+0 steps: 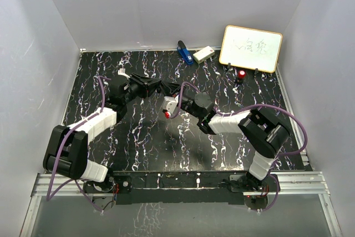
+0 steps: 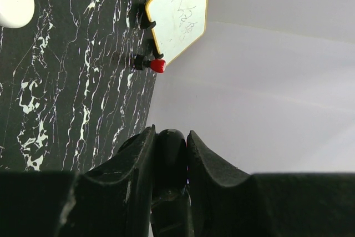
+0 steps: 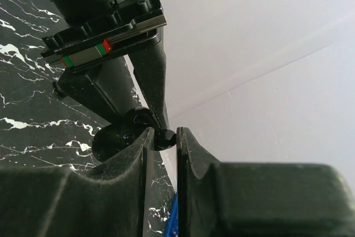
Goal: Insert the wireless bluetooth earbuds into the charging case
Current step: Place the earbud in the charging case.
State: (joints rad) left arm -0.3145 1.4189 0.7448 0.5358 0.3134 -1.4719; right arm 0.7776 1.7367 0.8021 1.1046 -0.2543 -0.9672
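My left gripper [image 1: 157, 88] and right gripper [image 1: 166, 94] meet tip to tip above the middle of the table. In the left wrist view my left gripper [image 2: 170, 131] is shut on a dark glossy rounded earbud [image 2: 169, 151]. In the right wrist view my right gripper [image 3: 165, 131] is closed on a small black nub of that earbud [image 3: 165, 138], whose round body sits between the left fingers [image 3: 152, 65]. The round white charging case [image 2: 12, 1] lies on the table at the left wrist view's top left; it does not show in the top view. The white earbud is out of view.
A whiteboard [image 1: 251, 48] stands at the back right, with a red-topped black knob [image 1: 242, 74] in front of it. A blue object [image 1: 183, 52] and a cream box [image 1: 203, 54] lie at the back edge. White walls enclose the table.
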